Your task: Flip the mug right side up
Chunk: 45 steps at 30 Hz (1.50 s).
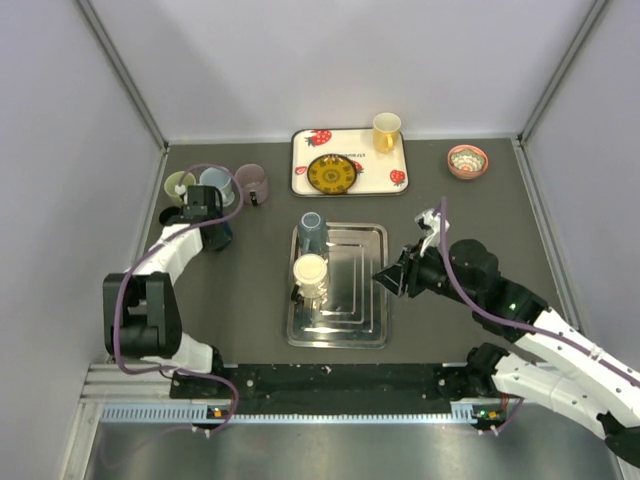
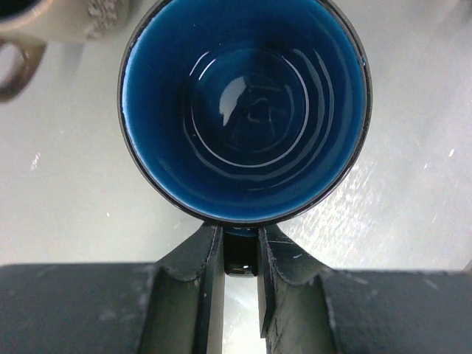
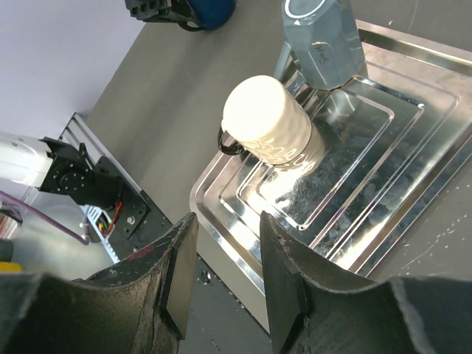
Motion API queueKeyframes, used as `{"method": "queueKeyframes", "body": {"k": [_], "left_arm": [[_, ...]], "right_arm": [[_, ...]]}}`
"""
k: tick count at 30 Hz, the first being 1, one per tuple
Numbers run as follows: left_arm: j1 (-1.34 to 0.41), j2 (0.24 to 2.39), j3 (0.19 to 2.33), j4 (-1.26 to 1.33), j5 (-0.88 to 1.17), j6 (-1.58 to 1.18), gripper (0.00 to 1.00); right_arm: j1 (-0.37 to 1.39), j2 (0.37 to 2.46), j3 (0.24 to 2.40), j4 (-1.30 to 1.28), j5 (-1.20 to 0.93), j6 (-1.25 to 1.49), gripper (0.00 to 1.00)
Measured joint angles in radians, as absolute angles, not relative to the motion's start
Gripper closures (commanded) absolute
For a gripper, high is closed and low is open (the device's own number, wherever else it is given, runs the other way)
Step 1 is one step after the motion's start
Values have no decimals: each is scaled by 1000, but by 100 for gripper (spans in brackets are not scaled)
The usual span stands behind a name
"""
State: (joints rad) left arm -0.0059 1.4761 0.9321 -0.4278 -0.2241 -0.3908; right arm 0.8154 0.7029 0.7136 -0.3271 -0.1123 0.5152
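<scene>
A dark mug with a blue inside (image 2: 243, 110) stands mouth up on the table at the left (image 1: 222, 236). My left gripper (image 2: 241, 254) is shut on its handle (image 1: 212, 222). A cream mug (image 1: 310, 272) with a black handle stands mouth down on the steel tray (image 1: 365, 330). A grey-blue mug (image 1: 311, 232) stands mouth down just behind it. Both show in the right wrist view, cream (image 3: 267, 129) and grey-blue (image 3: 322, 40). My right gripper (image 3: 225, 276) is open and empty, over the tray's right edge (image 1: 385, 278).
A strawberry-print tray (image 1: 300, 165) at the back holds a patterned plate (image 1: 332, 174) and a yellow mug (image 1: 386, 131). A pink bowl (image 1: 467, 160) sits back right. Four more mugs (image 1: 215, 180) stand back left, one beige (image 2: 51, 22) close to the held mug.
</scene>
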Motion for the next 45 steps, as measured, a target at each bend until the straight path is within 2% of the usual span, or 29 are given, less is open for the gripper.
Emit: {"method": "queueKeyframes", "body": {"k": [9,17,18,22,31,32,35,36,39,45], "left_arm": [[35,1554,994,-388,-230,-406,99],[37,1566,1006,-388,-225,-415,70],[37,1566,1004,-387,-224,-417,64],[38,1559,988,-389,-213,-420,53],[38,1447,986,-416,-205,-433,44],[38,1419,985,-424,-197,-438,30],[31,1303,966,-437,-154,-449,18],[25,1254,956,-439,-141,-453,17],[-57,1100,928,-447,-134,-471,15],[-387,937,871,-449,-179,-535,13]], "right_arm": [[815,709,724,-347,-94,496,60],[816,716,724,-361,-83,488,60],[815,718,724,-363,-80,487,60],[816,723,728,-364,-78,482,60],[816,732,728,-364,-74,483,54],[815,736,728,-364,-73,482,54],[816,774,746,-371,-69,482,53],[816,790,756,-373,-68,482,53],[816,868,817,-394,-53,482,53],[834,1067,980,-432,2,483,53]]}}
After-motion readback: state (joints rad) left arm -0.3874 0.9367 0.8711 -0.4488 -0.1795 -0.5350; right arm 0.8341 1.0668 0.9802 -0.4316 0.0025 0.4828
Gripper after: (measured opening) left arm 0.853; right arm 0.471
